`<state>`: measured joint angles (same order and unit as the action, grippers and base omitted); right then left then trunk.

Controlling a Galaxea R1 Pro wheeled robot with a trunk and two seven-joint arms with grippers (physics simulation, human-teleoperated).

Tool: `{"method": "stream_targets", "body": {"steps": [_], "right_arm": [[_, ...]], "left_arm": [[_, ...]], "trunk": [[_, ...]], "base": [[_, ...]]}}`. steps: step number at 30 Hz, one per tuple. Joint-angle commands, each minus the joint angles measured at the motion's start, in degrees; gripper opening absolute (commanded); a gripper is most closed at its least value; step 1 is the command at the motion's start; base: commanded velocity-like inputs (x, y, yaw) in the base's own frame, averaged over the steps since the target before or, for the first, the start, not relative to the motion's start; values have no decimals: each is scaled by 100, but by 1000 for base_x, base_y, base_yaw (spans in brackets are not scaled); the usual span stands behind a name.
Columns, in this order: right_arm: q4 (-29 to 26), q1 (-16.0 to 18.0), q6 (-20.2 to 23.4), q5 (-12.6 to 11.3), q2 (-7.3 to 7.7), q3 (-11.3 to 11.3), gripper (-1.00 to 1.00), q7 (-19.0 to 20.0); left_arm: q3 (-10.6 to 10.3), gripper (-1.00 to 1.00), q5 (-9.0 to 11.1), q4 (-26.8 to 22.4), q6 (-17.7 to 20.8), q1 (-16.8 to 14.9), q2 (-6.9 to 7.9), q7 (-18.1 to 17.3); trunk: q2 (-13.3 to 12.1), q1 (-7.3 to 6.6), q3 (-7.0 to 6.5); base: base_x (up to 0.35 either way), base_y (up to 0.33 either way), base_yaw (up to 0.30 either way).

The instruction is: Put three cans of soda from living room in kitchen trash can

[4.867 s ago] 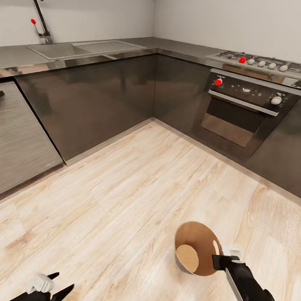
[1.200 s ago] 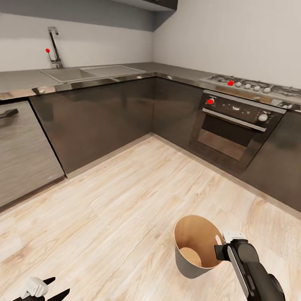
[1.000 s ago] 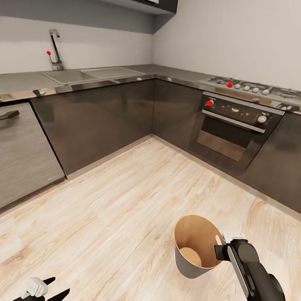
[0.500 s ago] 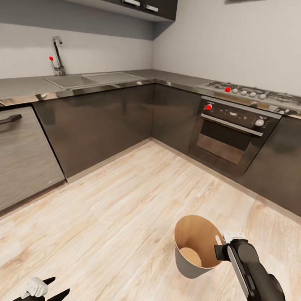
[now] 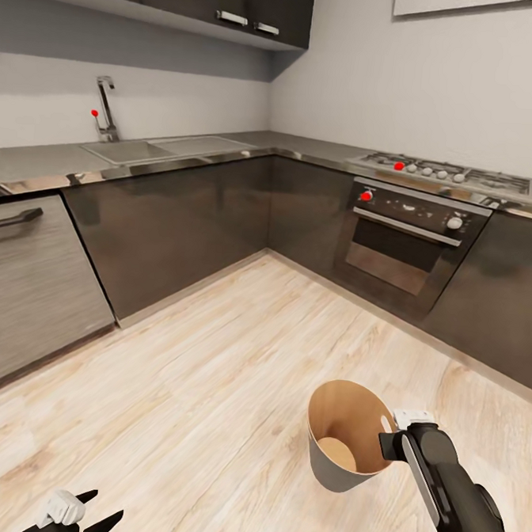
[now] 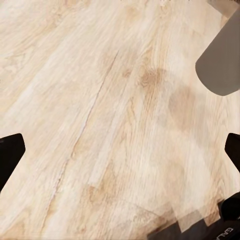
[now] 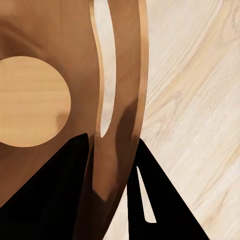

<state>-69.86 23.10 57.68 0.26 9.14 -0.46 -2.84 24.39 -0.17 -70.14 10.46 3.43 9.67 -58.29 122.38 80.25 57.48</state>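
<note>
The tash can [image 5: 341, 438], pale grey outside and tan-brown inside, hangs tilted just in front of me with nothing in it. My right gripper [image 5: 388, 443] is shut on its rim on the right side. In the right wrist view the two dark fingers [image 7: 55, 180] pinch the tash can's wall [image 7: 120, 100], one inside and one outside. My left gripper [image 5: 82, 511] is open and holds nothing, low at the left; its wrist view shows bare floor and the grey side of the tash can [image 6: 222, 65]. The can of soda are out of view.
Dark L-shaped kitchen cabinets run along both walls ahead. A sink with a tap [image 5: 105, 120] is at the left, an oven [image 5: 407, 240] under a gas hob [image 5: 439, 171] at the right, and a grey dishwasher front [image 5: 35, 281] at the far left. Light wood floor [image 5: 211, 373] lies between.
The head view has tilted upward, so counters sit lower in the picture and wall cupboards appear. The tash can stays in my right gripper; the left gripper is unchanged.
</note>
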Motion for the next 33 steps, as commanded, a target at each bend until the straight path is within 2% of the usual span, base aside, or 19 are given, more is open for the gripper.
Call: {"method": "stream_targets", "body": {"steps": [1, 33], "right_arm": [[-1, 2, -2, -43, 0, 0, -100, 3], [8, 2, -2, -35, 0, 2, -100, 3]], "left_arm": [[2, 100, 0, 0, 0, 0, 0, -1], [1, 100, 0, 0, 0, 0, 0, 1]], "trunk": [[0, 0, -10], [0, 0, -303]], "base": [[0, 0, 0], [0, 0, 0]]}}
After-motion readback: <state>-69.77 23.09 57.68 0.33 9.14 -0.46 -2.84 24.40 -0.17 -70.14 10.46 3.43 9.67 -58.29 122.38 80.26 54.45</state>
